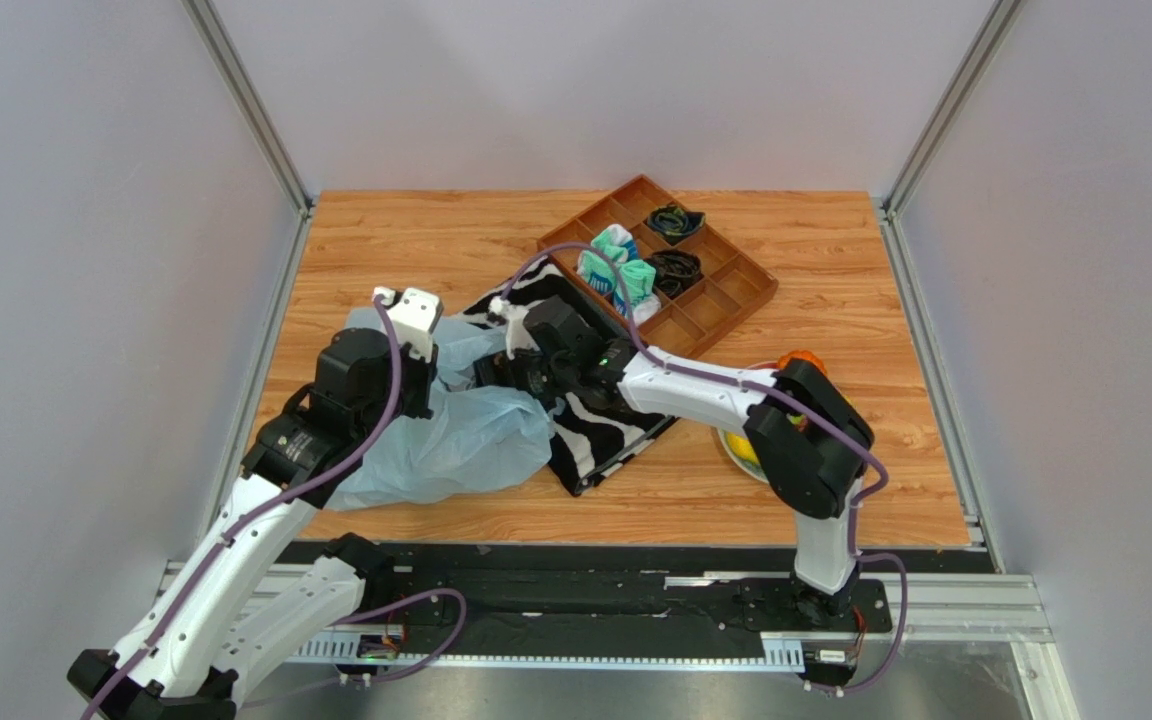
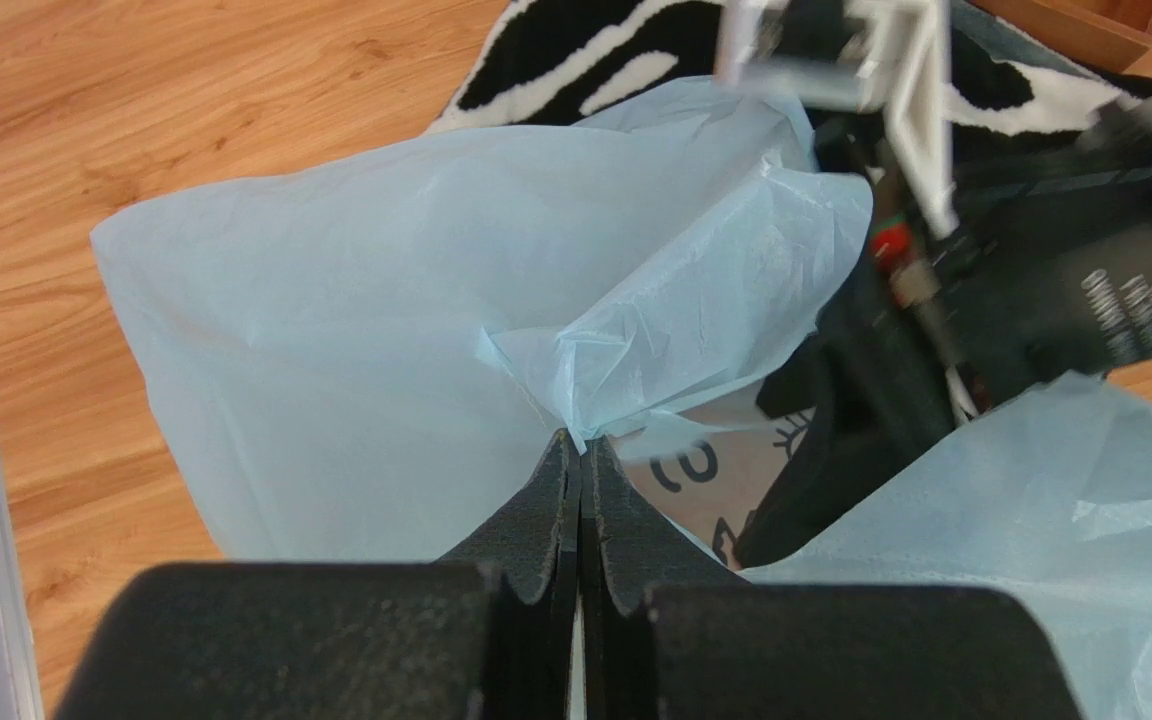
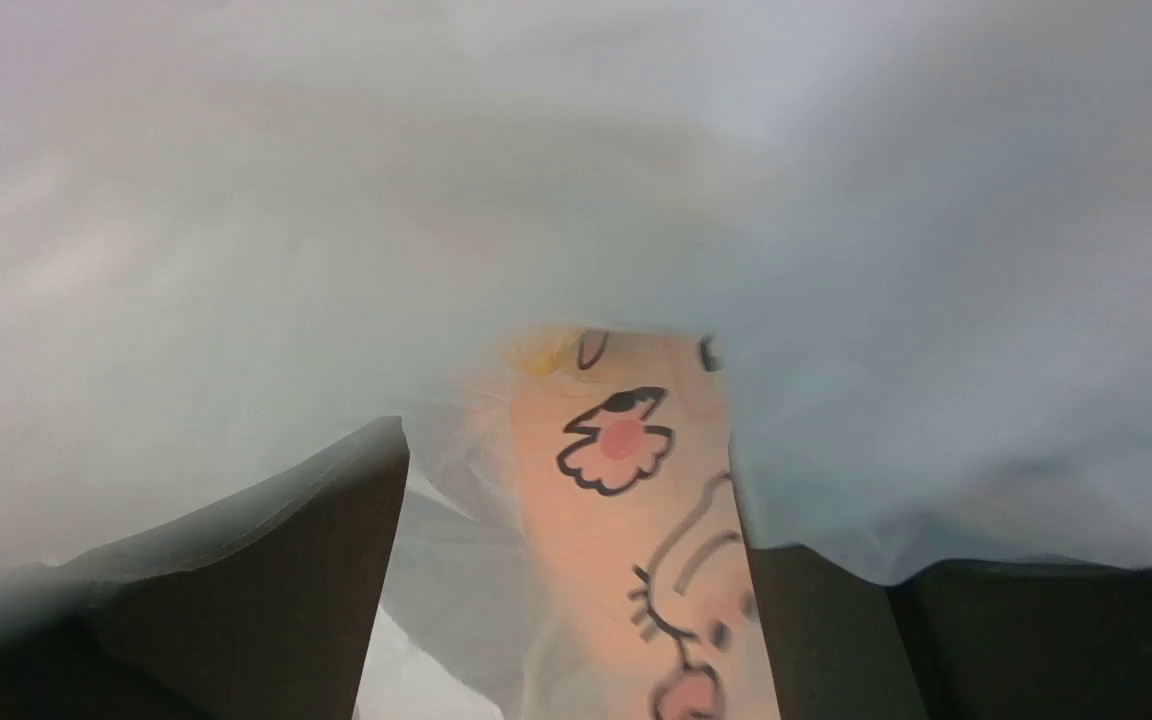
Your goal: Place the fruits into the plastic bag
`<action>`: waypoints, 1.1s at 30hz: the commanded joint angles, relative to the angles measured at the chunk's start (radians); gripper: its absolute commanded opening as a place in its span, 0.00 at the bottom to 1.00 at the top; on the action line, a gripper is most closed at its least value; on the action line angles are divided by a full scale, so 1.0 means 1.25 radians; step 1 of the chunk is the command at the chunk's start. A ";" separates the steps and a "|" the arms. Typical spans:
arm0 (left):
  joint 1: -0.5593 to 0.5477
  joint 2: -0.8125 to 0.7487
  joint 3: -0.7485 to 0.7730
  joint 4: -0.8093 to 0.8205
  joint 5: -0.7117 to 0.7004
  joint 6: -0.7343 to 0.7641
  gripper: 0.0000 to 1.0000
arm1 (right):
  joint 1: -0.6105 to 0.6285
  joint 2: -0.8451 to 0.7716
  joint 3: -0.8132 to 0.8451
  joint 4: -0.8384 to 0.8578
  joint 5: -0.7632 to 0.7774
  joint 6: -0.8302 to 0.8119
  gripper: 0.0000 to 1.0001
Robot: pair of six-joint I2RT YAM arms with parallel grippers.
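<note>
The light-blue plastic bag (image 1: pixel 455 435) lies crumpled on the table left of centre. My left gripper (image 1: pixel 414 320) is shut on a pinch of its rim, which shows in the left wrist view (image 2: pixel 582 438), and holds the mouth up. My right gripper (image 1: pixel 527 372) reaches into the bag's mouth. In the right wrist view its fingers (image 3: pixel 274 600) stand apart with nothing between them, over the bag's printed inside (image 3: pixel 642 510). A faint yellow patch (image 3: pixel 542 353) shows deeper in. A yellow fruit (image 1: pixel 743 446) and an orange one (image 1: pixel 800 362) peek out behind my right arm's elbow.
A black-and-white zebra cloth (image 1: pixel 605 428) lies under the bag and my right forearm. A brown divided tray (image 1: pixel 710 293) at the back holds teal-and-white socks (image 1: pixel 615 270) and dark items. Grey walls close the table's left, right and back.
</note>
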 commanded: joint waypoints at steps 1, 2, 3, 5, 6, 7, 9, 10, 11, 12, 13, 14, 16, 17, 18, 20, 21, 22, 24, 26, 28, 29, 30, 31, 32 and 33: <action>-0.001 -0.022 0.015 0.013 -0.009 0.008 0.00 | -0.059 -0.105 -0.049 0.010 0.047 -0.014 0.82; -0.001 -0.020 0.015 0.012 -0.009 0.008 0.00 | -0.071 -0.113 -0.057 0.002 0.052 -0.016 0.82; -0.001 -0.017 0.015 0.011 -0.009 0.008 0.00 | -0.076 -0.129 -0.073 -0.004 0.055 -0.021 0.82; -0.001 -0.011 0.017 0.008 -0.007 0.008 0.00 | -0.085 -0.144 -0.087 -0.021 0.074 -0.029 0.82; -0.001 -0.010 0.017 0.007 -0.007 0.008 0.00 | -0.086 -0.153 -0.093 -0.030 0.079 -0.034 0.82; -0.001 -0.009 0.019 0.007 -0.006 0.009 0.00 | -0.087 -0.156 -0.103 -0.037 0.086 -0.032 0.82; -0.001 -0.007 0.019 0.007 -0.004 0.008 0.00 | -0.086 -0.158 -0.115 -0.051 0.091 -0.026 0.82; -0.001 -0.007 0.019 0.007 -0.004 0.008 0.00 | -0.088 -0.158 -0.129 -0.051 0.097 -0.024 0.82; -0.001 -0.007 0.019 0.008 -0.004 0.008 0.00 | -0.088 -0.156 -0.135 -0.057 0.104 -0.019 0.81; -0.001 -0.007 0.019 0.007 -0.004 0.008 0.00 | -0.088 -0.156 -0.142 -0.058 0.108 -0.015 0.81; -0.001 -0.007 0.019 0.007 -0.004 0.008 0.00 | -0.088 -0.160 -0.159 -0.060 0.117 -0.007 0.81; -0.001 -0.007 0.017 0.007 -0.003 0.008 0.00 | -0.088 -0.163 -0.166 -0.058 0.120 -0.004 0.81; -0.001 -0.007 0.017 0.007 -0.003 0.007 0.00 | -0.088 -0.172 -0.179 -0.057 0.132 0.006 0.81; -0.001 -0.007 0.017 0.006 -0.003 0.007 0.00 | -0.088 -0.176 -0.191 -0.057 0.136 0.007 0.81; -0.001 -0.006 0.017 0.008 -0.002 0.008 0.00 | -0.088 -0.180 -0.196 -0.057 0.141 0.008 0.81; -0.001 -0.006 0.019 0.008 -0.001 0.008 0.00 | -0.088 -0.182 -0.210 -0.050 0.151 0.012 0.81; -0.001 -0.006 0.019 0.008 -0.001 0.008 0.00 | -0.088 -0.180 -0.213 -0.043 0.152 0.015 0.81; -0.001 -0.006 0.019 0.008 -0.001 0.008 0.00 | -0.088 -0.176 -0.217 -0.024 0.144 0.018 0.81; -0.001 -0.007 0.019 0.008 -0.001 0.007 0.00 | -0.088 -0.160 -0.226 0.004 0.124 0.035 0.80; -0.001 -0.006 0.017 0.008 0.000 0.007 0.00 | -0.088 -0.148 -0.227 0.046 0.100 0.052 0.77; -0.001 -0.007 0.017 0.007 0.000 0.007 0.00 | -0.088 -0.130 -0.222 0.080 0.080 0.060 0.73; -0.001 -0.006 0.017 0.007 0.000 0.007 0.00 | -0.088 -0.125 -0.220 0.091 0.074 0.062 0.71; -0.001 -0.007 0.017 0.007 0.000 0.007 0.00 | -0.088 -0.118 -0.212 0.097 0.061 0.066 0.68; -0.001 -0.007 0.017 0.007 0.000 0.007 0.00 | -0.088 -0.115 -0.204 0.105 0.057 0.067 0.61; -0.001 -0.007 0.017 0.007 0.000 0.007 0.00 | -0.088 -0.111 -0.196 0.104 0.050 0.066 0.59; -0.001 -0.007 0.017 0.008 -0.001 0.008 0.00 | -0.088 -0.107 -0.180 0.105 0.041 0.065 0.54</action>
